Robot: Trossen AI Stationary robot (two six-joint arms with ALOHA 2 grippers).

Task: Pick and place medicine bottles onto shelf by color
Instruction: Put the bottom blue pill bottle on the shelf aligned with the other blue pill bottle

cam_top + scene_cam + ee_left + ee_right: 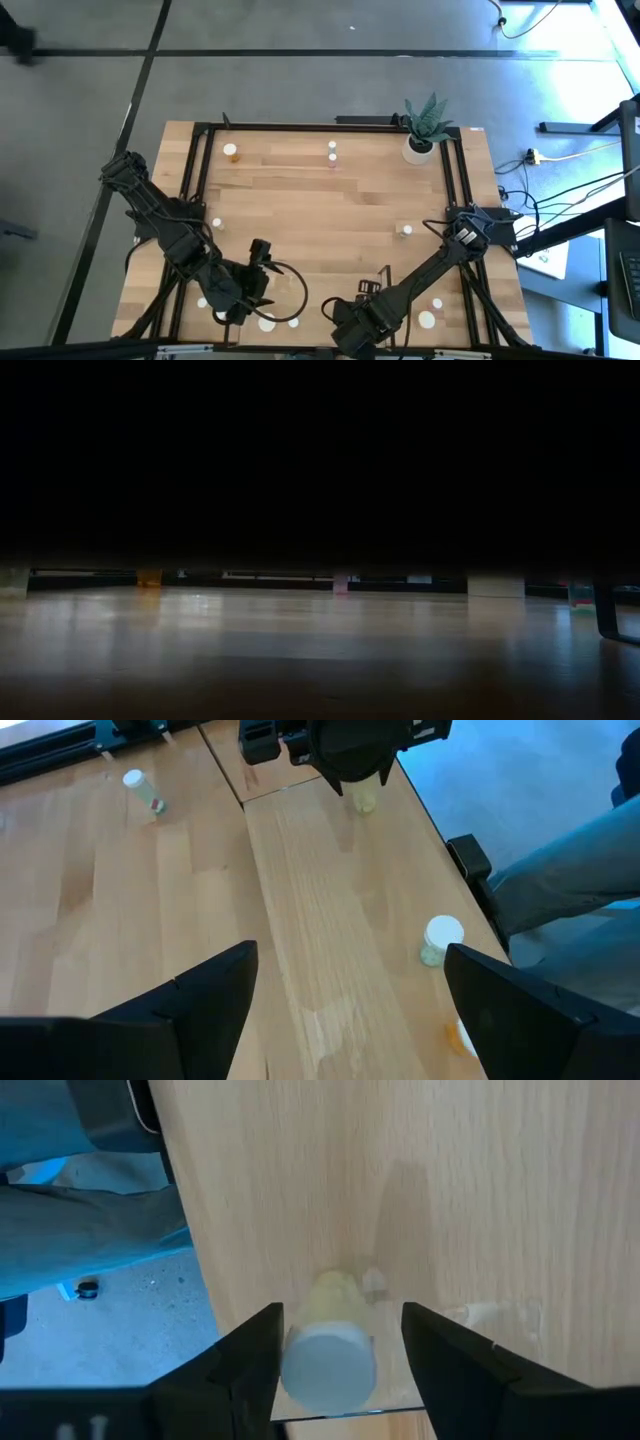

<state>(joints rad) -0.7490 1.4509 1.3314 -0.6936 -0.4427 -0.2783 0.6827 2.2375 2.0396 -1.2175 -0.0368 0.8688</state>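
Note:
A pale yellowish medicine bottle (328, 1355) with a white cap stands upright on the light-wood shelf board (450, 1200) near the table's front edge. My right gripper (340, 1325) points down over it, open, one finger on each side of the cap. The left wrist view shows the same gripper (355, 775) with that bottle (365, 798) below it. My left gripper (350, 960) hangs open above the board (320, 900), holding nothing. A greenish bottle (440, 940) and an orange one (458, 1038) stand on the board nearer to it. My right gripper reaches down from above with its fingers on either side of the bottle's white cap (330, 1370). A gap shows between the cap and one finger (450, 1370). Whether the other finger (245, 1370) touches the cap I cannot tell. The bottle rests on the board.
More bottles stand about the table: an amber one (230, 150) and a small one (332, 150) at the far side, others (215, 222) (405, 230) mid-table, two (432, 312) at the front right. A white plant pot (420, 148) sits at the far right corner. Black frame bars (190, 200) run along the sides.

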